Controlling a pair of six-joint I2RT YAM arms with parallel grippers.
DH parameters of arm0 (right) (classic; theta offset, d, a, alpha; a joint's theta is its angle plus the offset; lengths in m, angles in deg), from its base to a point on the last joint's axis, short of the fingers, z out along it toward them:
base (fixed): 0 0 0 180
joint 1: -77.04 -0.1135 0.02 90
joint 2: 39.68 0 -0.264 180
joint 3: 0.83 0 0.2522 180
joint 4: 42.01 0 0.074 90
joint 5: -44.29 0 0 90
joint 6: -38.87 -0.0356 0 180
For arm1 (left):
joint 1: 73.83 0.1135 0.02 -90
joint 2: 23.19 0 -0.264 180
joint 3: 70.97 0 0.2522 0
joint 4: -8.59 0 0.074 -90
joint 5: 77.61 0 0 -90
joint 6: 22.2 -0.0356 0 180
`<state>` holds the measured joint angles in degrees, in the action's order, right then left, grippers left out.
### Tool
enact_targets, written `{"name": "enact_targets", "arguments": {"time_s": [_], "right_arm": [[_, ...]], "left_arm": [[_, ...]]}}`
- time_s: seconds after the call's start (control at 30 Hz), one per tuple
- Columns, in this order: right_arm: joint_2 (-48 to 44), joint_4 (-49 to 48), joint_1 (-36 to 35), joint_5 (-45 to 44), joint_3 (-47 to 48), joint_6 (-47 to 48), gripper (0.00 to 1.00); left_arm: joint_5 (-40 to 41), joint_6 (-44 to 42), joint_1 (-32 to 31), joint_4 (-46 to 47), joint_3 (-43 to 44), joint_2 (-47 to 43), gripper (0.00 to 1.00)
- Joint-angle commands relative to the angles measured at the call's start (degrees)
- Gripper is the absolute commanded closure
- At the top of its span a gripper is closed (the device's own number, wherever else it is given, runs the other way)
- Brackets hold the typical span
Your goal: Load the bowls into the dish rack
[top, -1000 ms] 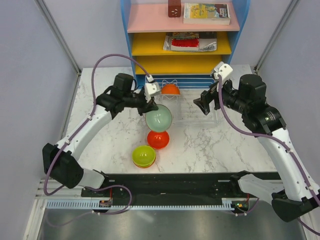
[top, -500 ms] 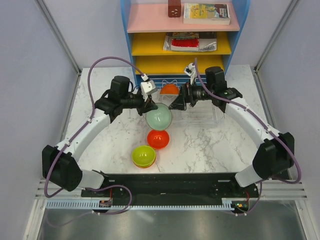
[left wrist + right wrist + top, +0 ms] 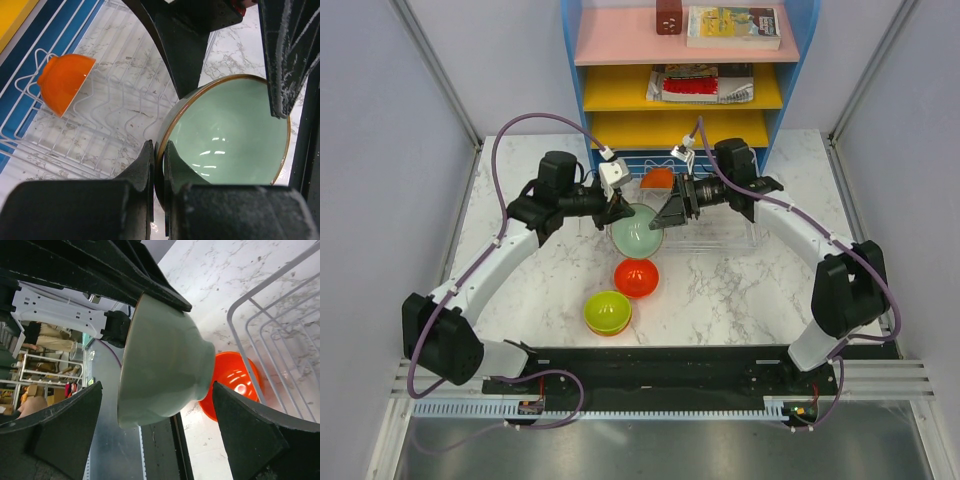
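My left gripper (image 3: 621, 211) (image 3: 159, 148) is shut on the rim of a pale mint bowl (image 3: 637, 233) (image 3: 230, 131), holding it in the air at the left end of the dish rack (image 3: 720, 228) (image 3: 115, 112). My right gripper (image 3: 669, 211) (image 3: 157, 390) is open, its fingers (image 3: 186, 47) on either side of that bowl (image 3: 160, 367) and apart from it. An orange bowl (image 3: 660, 179) (image 3: 65, 82) leans on the rack's prongs. A red bowl (image 3: 636, 277) (image 3: 232, 385) sits on the table below. A lime green bowl (image 3: 607, 311) is stacked on another nearer the arms.
A blue shelf unit (image 3: 680, 70) with pink and yellow shelves, holding books, stands right behind the rack. Grey walls close off both sides of the marble table (image 3: 750, 290). The two arms meet over the rack's left end.
My right arm has swung in from the right side to the mint bowl, open jaws now straddling it. The left gripper has kept its hold, with the bowl shifted slightly back.
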<state>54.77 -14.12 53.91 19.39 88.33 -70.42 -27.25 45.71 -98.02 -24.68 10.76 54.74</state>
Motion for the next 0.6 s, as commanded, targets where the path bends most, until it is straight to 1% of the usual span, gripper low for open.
{"name": "enact_targets", "arguments": {"time_s": [0.0,0.17,0.2,0.3,0.33,0.4,0.43,0.5,0.53,0.57], "right_arm": [[0.90,-3.05,-1.39,3.72,-0.34,-0.22,0.02],[1.52,-4.90,-1.82,4.07,-0.42,-1.80,0.02],[1.52,-5.08,-1.91,4.07,-0.69,-1.98,0.03],[1.44,-7.09,-1.91,4.24,-1.48,-3.38,0.18],[1.35,-9.62,-1.91,4.33,-1.83,-5.39,0.29],[1.17,-13.50,-1.91,4.86,-3.49,-8.65,0.42],[1.08,-17.26,-1.83,5.03,-3.94,-11.71,0.59],[0.91,-20.09,-1.83,5.04,-5.08,-13.66,0.76],[0.91,-21.50,-1.83,5.12,-5.26,-14.37,0.88],[0.99,-21.69,-1.83,5.04,-5.35,-14.81,0.94]], "left_arm": [[-3.34,2.31,0.37,4.83,0.85,-3.66,0.98],[-3.25,2.14,0.37,4.83,0.59,-3.93,0.98],[-3.17,2.05,0.37,4.92,0.59,-3.93,0.98],[-3.25,2.05,0.37,4.83,0.59,-4.01,0.98],[-3.34,2.05,0.37,4.83,0.59,-3.93,0.98],[-3.25,1.96,0.37,4.92,0.50,-4.01,0.98],[-3.34,2.13,0.45,4.83,0.50,-4.01,0.98],[-3.43,1.96,0.45,4.83,0.50,-4.10,0.98],[-3.34,2.05,0.45,4.83,0.59,-4.02,0.98],[-3.34,2.05,0.45,4.83,0.42,-4.01,0.98]]}}
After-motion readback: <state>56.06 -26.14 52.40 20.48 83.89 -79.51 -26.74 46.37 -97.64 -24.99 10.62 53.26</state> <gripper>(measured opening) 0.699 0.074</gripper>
